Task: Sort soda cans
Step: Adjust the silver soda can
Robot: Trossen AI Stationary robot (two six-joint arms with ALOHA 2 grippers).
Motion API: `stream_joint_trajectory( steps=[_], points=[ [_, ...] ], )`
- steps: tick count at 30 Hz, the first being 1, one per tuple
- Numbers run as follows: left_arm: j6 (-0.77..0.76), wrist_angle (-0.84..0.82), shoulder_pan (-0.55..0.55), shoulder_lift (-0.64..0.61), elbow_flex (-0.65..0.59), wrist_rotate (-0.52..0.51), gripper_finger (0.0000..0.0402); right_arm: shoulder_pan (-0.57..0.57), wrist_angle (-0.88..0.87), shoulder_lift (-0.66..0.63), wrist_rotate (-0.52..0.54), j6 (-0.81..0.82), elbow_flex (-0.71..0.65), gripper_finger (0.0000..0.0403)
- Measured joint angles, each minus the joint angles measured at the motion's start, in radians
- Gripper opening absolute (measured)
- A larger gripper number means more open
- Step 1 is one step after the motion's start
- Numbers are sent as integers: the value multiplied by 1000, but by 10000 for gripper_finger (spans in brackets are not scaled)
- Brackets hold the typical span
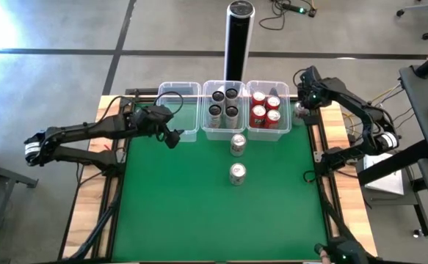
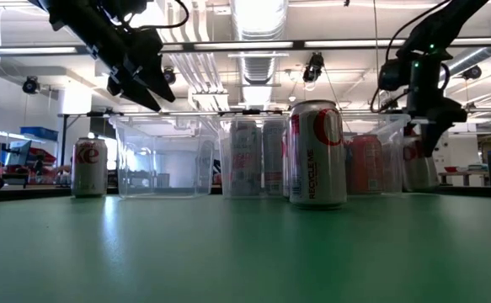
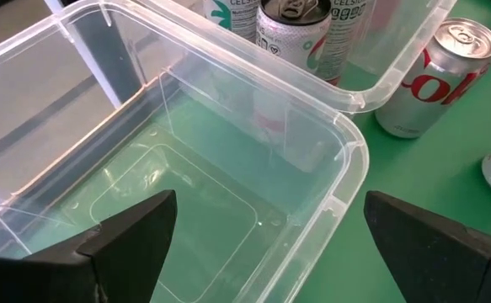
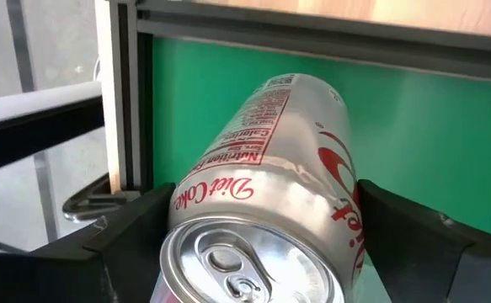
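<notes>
Counting near to far on the mat [image 1: 199,213]: two loose silver cans [image 1: 237,174], [image 1: 238,144]; then three bins [image 1: 179,91], left one empty, four dark cans [image 1: 224,103] in the middle, four red cans [image 1: 266,107] on the right. Left gripper [image 1: 172,137], fingers spread, hangs over the empty bin. Right gripper [image 4: 253,244] grips a "Diet Coke" can [image 4: 270,194] beside the red bin. Post [image 1: 238,37] behind.

The left gripper [image 1: 171,130] is hanging with its fingers [image 3: 131,236] spread wide at the table's far left, arm stretching in from the left edge. The right gripper [image 1: 302,105] is gripping at the far right, arm bending back.
</notes>
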Motion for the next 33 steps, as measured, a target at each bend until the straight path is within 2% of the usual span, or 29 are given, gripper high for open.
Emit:
stream_joint_trajectory(
  steps=[8,15,21,33],
  points=[
    [0,0,0,0,0,0,367,0,3,0,-11,-17,-3,330],
    [9,-16,0,-5,0,0,367,0,-1,0,-12,-26,-3,360],
    [52,-59,0,-18,0,2,367,3,-25,-11,-9,-25,-3,365],
    [76,-61,0,-52,0,7,367,8,-29,-109,45,-36,-3,366]
  ],
)
